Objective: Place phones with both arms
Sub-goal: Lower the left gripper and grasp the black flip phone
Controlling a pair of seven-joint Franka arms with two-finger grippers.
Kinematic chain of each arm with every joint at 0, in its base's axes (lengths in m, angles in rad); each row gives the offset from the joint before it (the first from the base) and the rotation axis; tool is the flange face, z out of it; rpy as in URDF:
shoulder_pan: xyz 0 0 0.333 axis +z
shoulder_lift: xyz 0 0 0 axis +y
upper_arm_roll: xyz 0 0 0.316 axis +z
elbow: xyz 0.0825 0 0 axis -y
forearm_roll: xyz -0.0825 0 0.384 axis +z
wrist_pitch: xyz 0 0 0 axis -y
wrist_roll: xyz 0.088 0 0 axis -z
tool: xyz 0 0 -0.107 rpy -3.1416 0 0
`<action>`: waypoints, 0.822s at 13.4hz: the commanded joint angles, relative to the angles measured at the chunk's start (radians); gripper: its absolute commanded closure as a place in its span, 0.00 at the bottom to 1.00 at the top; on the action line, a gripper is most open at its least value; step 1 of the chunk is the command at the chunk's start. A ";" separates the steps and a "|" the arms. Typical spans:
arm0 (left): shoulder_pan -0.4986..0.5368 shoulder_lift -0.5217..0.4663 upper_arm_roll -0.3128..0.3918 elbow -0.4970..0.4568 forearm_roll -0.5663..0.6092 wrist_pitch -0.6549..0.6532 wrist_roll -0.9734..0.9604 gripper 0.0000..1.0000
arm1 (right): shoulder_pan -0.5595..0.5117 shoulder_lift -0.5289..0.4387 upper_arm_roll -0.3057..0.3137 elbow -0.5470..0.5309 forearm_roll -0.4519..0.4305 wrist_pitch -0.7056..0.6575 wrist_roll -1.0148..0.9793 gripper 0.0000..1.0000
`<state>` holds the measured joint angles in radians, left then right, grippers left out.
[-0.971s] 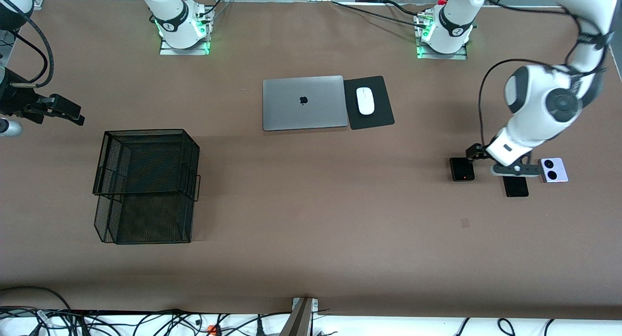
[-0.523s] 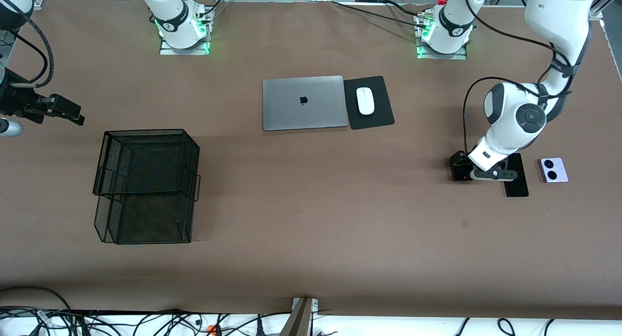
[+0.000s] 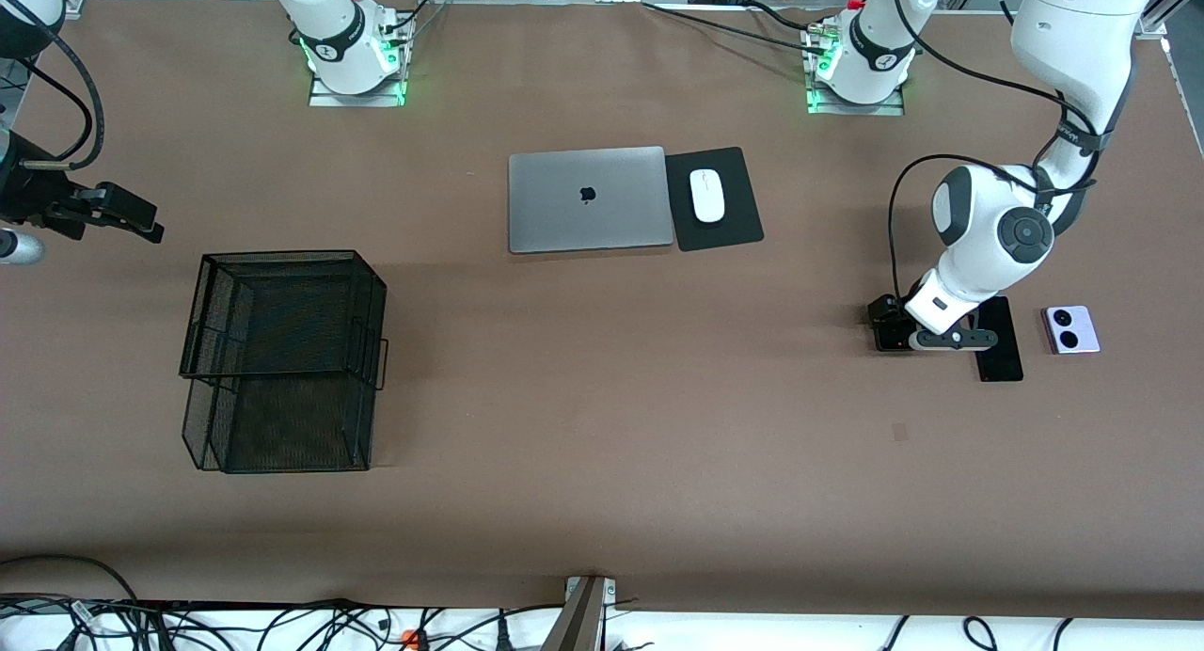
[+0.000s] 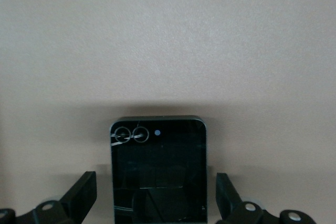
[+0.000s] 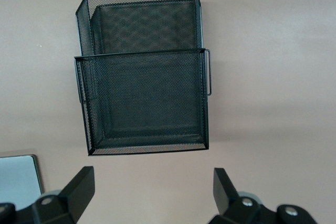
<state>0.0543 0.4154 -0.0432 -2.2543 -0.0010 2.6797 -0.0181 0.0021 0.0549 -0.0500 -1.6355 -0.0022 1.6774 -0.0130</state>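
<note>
The left gripper (image 3: 892, 324) was down at the table over the flip phone (image 3: 884, 336), at the left arm's end. In the left wrist view its fingers (image 4: 81, 195) stood wide, one on each side of the flip phone (image 4: 158, 171), with a gap between each finger and the phone's edge. The phone lay flat on the table (image 4: 168, 40), its two ringed lenses toward the open table. No contact between fingers and phone could be confirmed.

Just beside the flip phone, toward the left arm's end, lay the slab (image 3: 1000, 355), flat, its upper part covered by the left arm's wrist. The lavender phone (image 3: 1070, 329) lay past the slab, nearer the table's end, apart from it, lenses up.

The right gripper (image 3: 122, 214) waited in the air at the right arm's end of the table, its fingers (image 5: 79, 190) also spread wide and holding nothing. In the right wrist view it looked down on the mesh basket (image 5: 144, 72), a black two-tier wire tray. The basket (image 3: 282, 359) stood on the table (image 3: 602, 425) at the right arm's end.

At mid-table, farther from the front camera than the phones, the closed laptop (image 3: 588, 199) lay beside a black pad (image 3: 715, 199) that carried the mouse (image 3: 707, 196).
</note>
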 commanded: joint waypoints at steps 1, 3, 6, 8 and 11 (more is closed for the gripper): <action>0.013 0.020 -0.015 0.004 -0.028 0.026 0.024 0.00 | 0.001 -0.006 -0.001 0.009 -0.002 -0.018 -0.004 0.00; 0.015 0.034 -0.015 0.004 -0.028 0.049 0.026 0.00 | -0.001 -0.006 -0.001 0.009 -0.002 -0.018 -0.004 0.00; 0.015 0.045 -0.015 0.004 -0.028 0.051 0.029 0.00 | 0.001 -0.004 -0.001 0.009 -0.002 -0.016 -0.002 0.00; 0.013 0.045 -0.015 0.004 -0.028 0.051 0.027 0.19 | 0.001 -0.004 -0.001 0.009 -0.002 -0.016 -0.002 0.00; 0.015 0.042 -0.015 0.012 -0.028 0.048 0.027 0.67 | 0.001 -0.004 -0.001 0.009 -0.002 -0.016 -0.002 0.00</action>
<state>0.0577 0.4469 -0.0464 -2.2521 -0.0022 2.7202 -0.0172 0.0021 0.0551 -0.0500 -1.6355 -0.0022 1.6772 -0.0130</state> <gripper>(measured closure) 0.198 0.000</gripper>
